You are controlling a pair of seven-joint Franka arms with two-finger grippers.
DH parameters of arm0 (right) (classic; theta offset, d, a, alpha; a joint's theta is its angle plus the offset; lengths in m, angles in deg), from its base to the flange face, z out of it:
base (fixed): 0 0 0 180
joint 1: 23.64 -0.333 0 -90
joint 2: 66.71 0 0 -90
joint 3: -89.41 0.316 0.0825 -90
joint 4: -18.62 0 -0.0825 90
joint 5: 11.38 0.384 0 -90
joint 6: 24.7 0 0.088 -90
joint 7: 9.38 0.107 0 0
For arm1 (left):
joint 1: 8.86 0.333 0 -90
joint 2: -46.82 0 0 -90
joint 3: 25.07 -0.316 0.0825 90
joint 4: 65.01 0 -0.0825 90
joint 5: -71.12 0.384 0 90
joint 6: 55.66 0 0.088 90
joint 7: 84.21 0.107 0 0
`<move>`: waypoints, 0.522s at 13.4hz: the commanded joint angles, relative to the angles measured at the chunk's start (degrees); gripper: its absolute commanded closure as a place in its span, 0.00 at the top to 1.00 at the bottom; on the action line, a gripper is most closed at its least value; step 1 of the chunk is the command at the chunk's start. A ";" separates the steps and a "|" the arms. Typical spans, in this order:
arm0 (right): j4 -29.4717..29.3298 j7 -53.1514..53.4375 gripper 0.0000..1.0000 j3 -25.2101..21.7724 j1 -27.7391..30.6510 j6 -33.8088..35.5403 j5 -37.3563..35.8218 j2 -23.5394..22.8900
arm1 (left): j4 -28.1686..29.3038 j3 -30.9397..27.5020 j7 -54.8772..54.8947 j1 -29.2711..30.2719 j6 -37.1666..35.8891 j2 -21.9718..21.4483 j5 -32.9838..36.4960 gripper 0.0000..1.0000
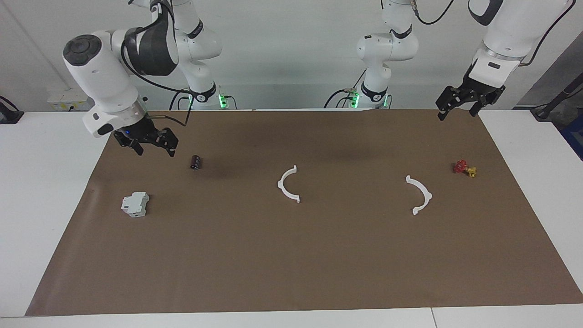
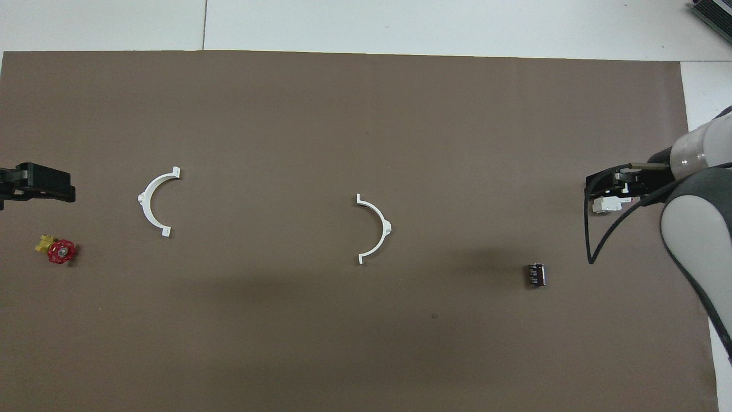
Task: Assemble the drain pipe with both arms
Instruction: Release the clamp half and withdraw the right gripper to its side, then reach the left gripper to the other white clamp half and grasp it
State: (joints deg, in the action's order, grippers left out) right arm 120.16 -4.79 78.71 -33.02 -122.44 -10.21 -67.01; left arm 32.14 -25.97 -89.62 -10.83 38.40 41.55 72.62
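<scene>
Two drain pipe halves (image 1: 288, 184) (image 1: 420, 195) look light, springy; grab mid-arc. Left gripper (image 1: 463, 104), right gripper (image 1: 145, 142): fingers wide open, empty.

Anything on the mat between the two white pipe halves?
Nothing: bare brown mat separates the half at mid-table from the half toward the left arm's end. The overhead view shows it best; the facing view agrees.
</scene>
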 commanded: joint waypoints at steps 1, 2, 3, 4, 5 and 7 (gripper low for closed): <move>-6.51 -1.42 1.00 0.77 1.20 8.58 -1.08 -0.57 | 15.84 -0.07 -0.56 1.80 13.74 -7.03 0.87 1.00; -8.62 -4.65 1.00 0.77 1.29 11.39 -1.35 -1.01 | 17.26 -0.07 -1.17 1.54 15.95 -6.52 0.87 1.00; -10.38 -8.59 1.00 0.77 1.21 12.90 -2.74 -1.53 | 18.06 -0.07 -2.31 1.45 17.71 -5.47 0.87 1.00; -10.22 -9.33 1.00 0.77 1.38 12.92 -3.54 -1.45 | 18.85 -0.07 -2.58 1.54 19.38 -4.50 0.87 1.00; -9.61 -9.86 1.00 0.59 2.95 12.57 -3.55 -1.19 | 19.64 -0.07 -2.84 1.45 21.32 -2.84 0.87 1.00; -6.89 -12.13 1.00 0.59 4.72 11.70 -3.46 -0.05 | 20.70 0.01 -5.73 1.10 25.97 1.29 0.87 1.00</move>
State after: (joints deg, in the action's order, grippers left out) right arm 112.19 -13.50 78.75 -30.74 -110.55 -13.01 -66.92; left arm 51.44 -25.99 -92.38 -9.17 59.79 39.69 72.63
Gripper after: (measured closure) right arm 0.000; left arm 0.000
